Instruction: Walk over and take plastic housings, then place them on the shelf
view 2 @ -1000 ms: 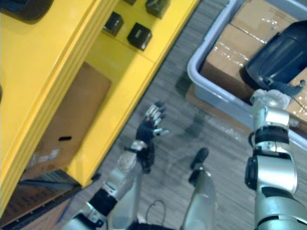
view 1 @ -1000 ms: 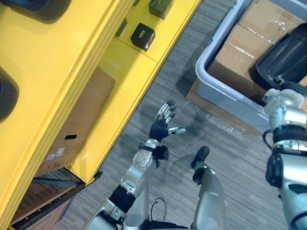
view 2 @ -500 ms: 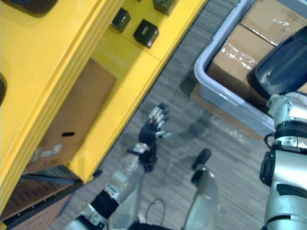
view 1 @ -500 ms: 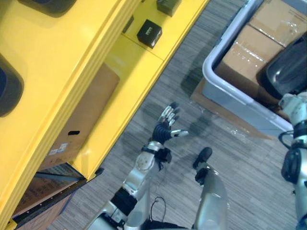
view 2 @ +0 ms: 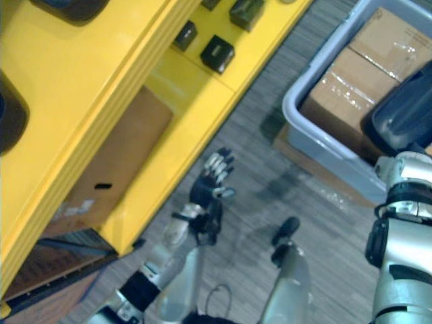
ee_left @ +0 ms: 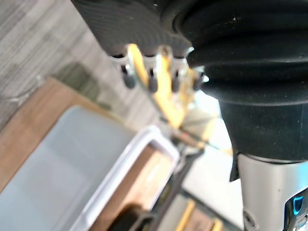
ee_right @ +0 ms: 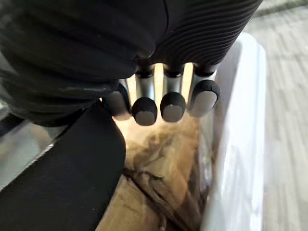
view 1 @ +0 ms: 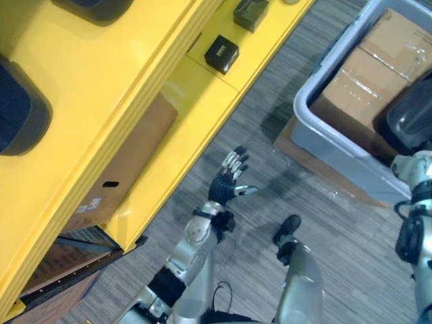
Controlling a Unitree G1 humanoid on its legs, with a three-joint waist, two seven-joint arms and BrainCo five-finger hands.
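My right hand's (ee_right: 172, 103) fingers (ee_right: 204, 96) have just closed. In their grip lies the dark housing (ee_right: 62, 183), which I still have to lift. It rests on the cardboard boxes (view 1: 358, 94) that fill the grey bin (view 1: 335, 156). The boxes prop it up near the rim, which I judge makes for an easier reach. The hand already touches the housing.

My left hand (view 1: 226, 183) is spread and empty above the floor (view 1: 351, 256), between the bin and the yellow shelf (view 1: 101, 81). It seems to be held out idle and clear of both.

Two stored housings (view 1: 20, 115) already sit on the shelf's top level, so that is probably where this one goes. Lower down stand small black boxes (view 1: 221, 54), and under them a brown carton (view 1: 131, 158).

As for writing, the carton carries a white label (view 1: 90, 205) and the nearer black box has pale print. Both are too small for me to read.
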